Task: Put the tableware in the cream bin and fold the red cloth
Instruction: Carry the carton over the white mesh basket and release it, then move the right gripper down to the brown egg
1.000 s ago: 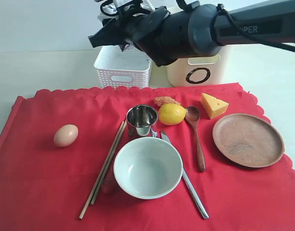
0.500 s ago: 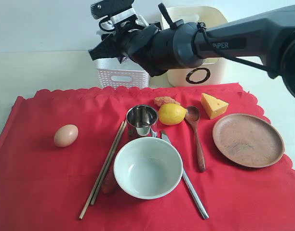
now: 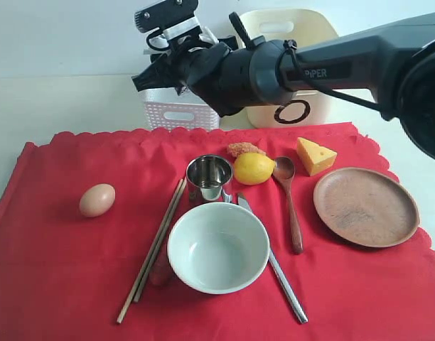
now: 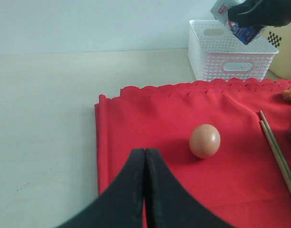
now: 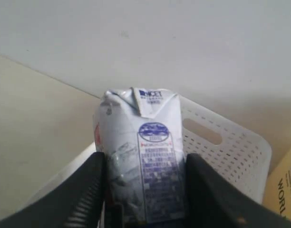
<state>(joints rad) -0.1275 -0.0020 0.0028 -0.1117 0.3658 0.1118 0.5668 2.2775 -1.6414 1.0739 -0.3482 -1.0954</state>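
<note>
The right gripper (image 5: 145, 192) is clamped on a small blue-white milk carton (image 5: 144, 156), one finger on each side, above the white lattice basket (image 3: 180, 108). The arm hides most of the basket's inside. Just beside it, at 3 o'clock, stands the cream bin (image 3: 303, 106); its contents cannot be seen.

All the tableware lies on the red cloth (image 3: 61, 270), which is spread flat on the table (image 3: 61, 99). From the pale bowl (image 3: 217, 245), the steel cup (image 3: 208, 177) is at 12 o'clock, the chopsticks (image 3: 153, 249) at 9, and the knife (image 3: 274, 263) at 3. The spoon (image 3: 290, 206) and wooden plate (image 3: 365, 206) are out toward 2.

The left gripper (image 4: 145, 159) is held back, well short of the egg (image 4: 205, 140), its fingers pressed together on nothing.
</note>
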